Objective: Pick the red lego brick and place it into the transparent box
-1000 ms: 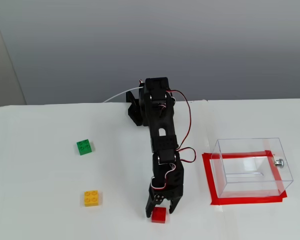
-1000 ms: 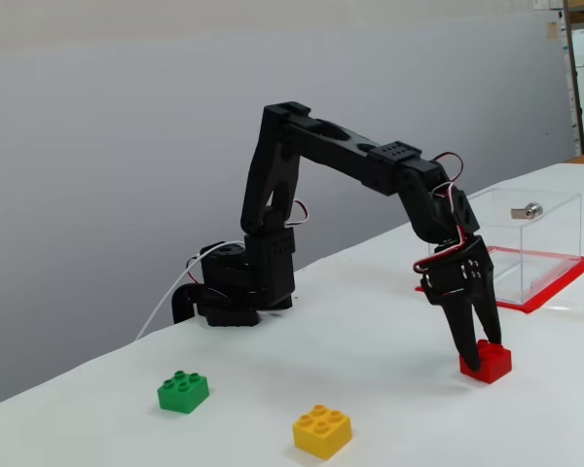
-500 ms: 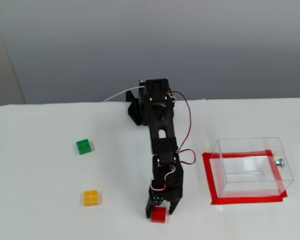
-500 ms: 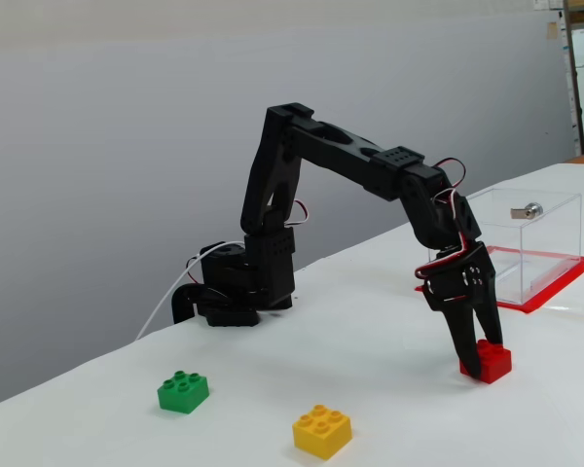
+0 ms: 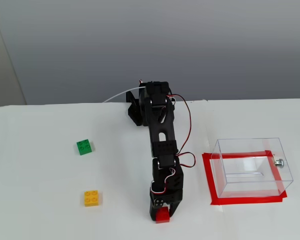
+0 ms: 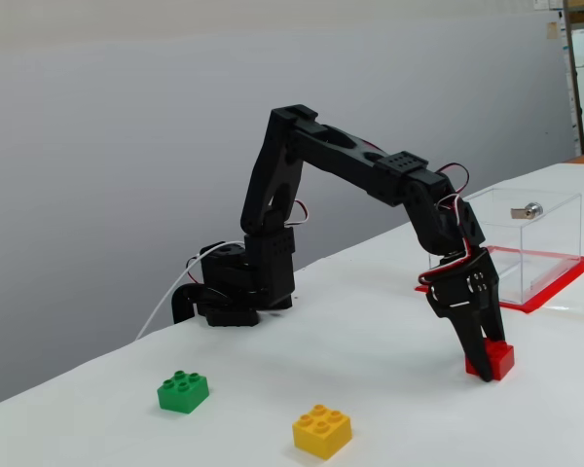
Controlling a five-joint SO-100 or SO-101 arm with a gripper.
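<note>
The red lego brick (image 5: 163,216) rests on the white table near the front edge, also seen in the side-on fixed view (image 6: 499,358). My gripper (image 5: 162,213) points down over it, one finger on each side and pressed against it (image 6: 486,368). The jaws are narrowed onto the brick, which still touches the table. The transparent box (image 5: 251,166) stands to the right inside a red tape rectangle, a small metal knob (image 6: 527,210) on its side; the box is apart from the gripper and holds nothing.
A green brick (image 5: 83,146) and a yellow brick (image 5: 91,198) lie to the left of the arm. The arm's base (image 5: 146,106) sits at the back of the table against a grey wall. The red tape rectangle (image 5: 208,180) surrounds the box.
The gripper has lowered around the red brick and its jaws have narrowed onto it. The brick has shifted slightly to the right on the table.
</note>
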